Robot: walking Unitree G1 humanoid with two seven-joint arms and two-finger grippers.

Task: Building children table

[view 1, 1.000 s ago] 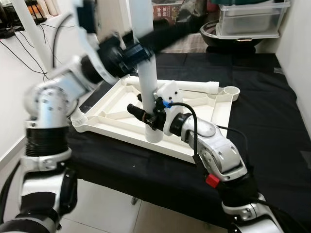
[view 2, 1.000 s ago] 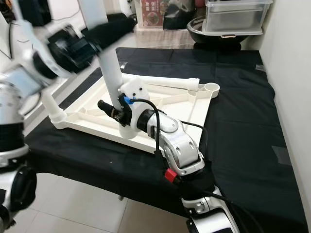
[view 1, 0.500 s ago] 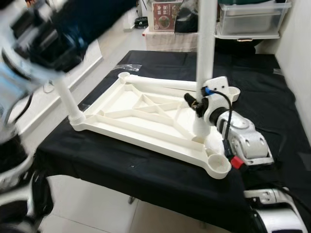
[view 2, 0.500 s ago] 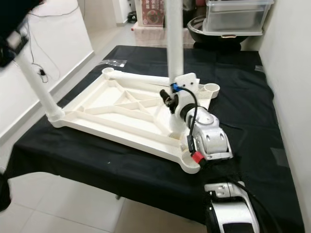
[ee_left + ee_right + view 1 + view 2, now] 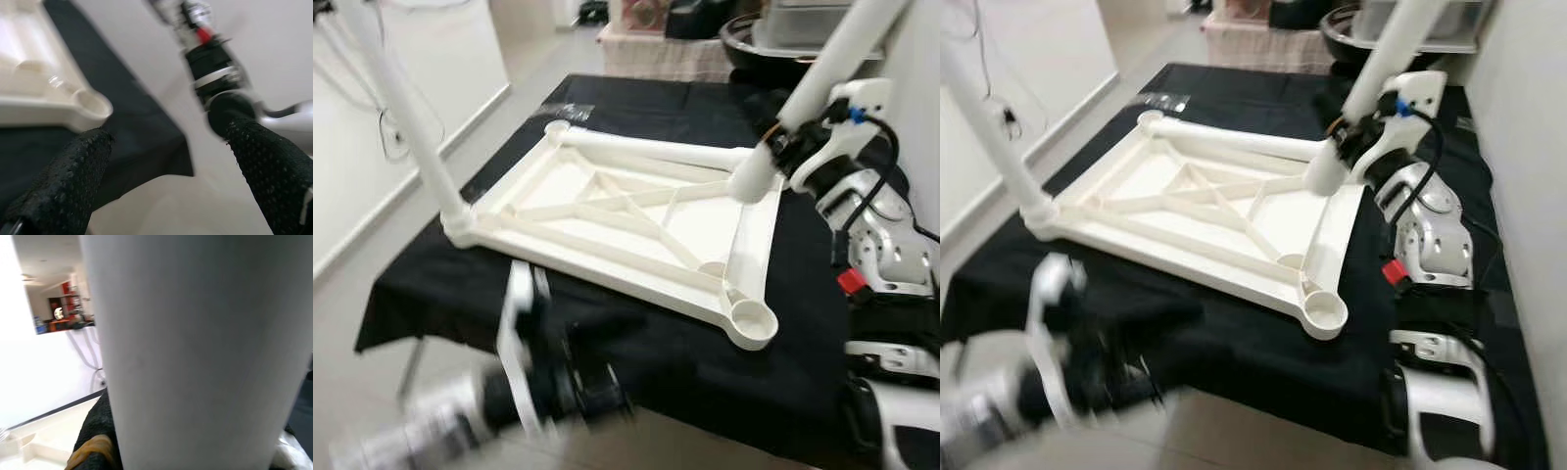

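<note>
A white children's table top (image 5: 607, 211) lies upside down on the black-covered table (image 5: 636, 362). One white leg (image 5: 406, 117) stands in its left corner socket. A second leg (image 5: 651, 149) lies along the far rim. My right gripper (image 5: 791, 147) is shut on a third leg (image 5: 822, 64), which is tilted with its lower end at the far right corner (image 5: 749, 181). The same leg (image 5: 195, 347) looms close in the right wrist view. The near right socket (image 5: 751, 328) is empty. My left gripper (image 5: 166, 171) is open and holds nothing, low before the table's front edge.
A black bowl (image 5: 1351, 20) and a clear storage box sit behind the table. A white wall runs close along the right side. Bare floor (image 5: 352, 294) lies to the left, with cables by the wall.
The head camera has swung. My left arm dropped from high on the left to before the front edge. The right gripper carried its leg along the right rim to the far corner and tilted it.
</note>
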